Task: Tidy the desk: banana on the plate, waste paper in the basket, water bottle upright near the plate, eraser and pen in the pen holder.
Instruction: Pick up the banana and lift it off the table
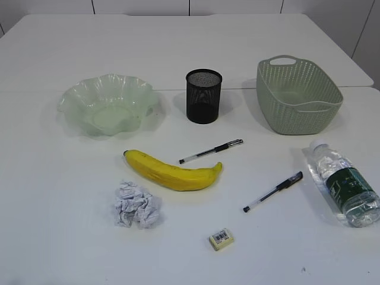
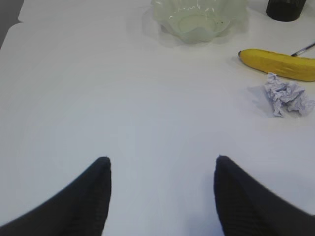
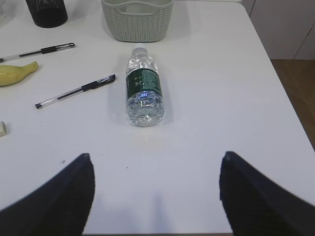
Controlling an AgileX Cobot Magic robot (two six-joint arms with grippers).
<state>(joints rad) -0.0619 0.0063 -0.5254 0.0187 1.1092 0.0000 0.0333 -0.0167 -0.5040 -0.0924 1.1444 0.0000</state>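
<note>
Eraser (image 1: pixel 221 238) fully visible only in exterior view; both grippers' fingers (image 2: pixel 88 196) (image 3: pixel 64 191) spread apart, empty.

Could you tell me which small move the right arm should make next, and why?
Probably ease the open right pincer forward and down toward the water bottle. The bottle lies on its side straight ahead of it on the desk, its cap pointing at the basket, and nothing is held yet.
</note>
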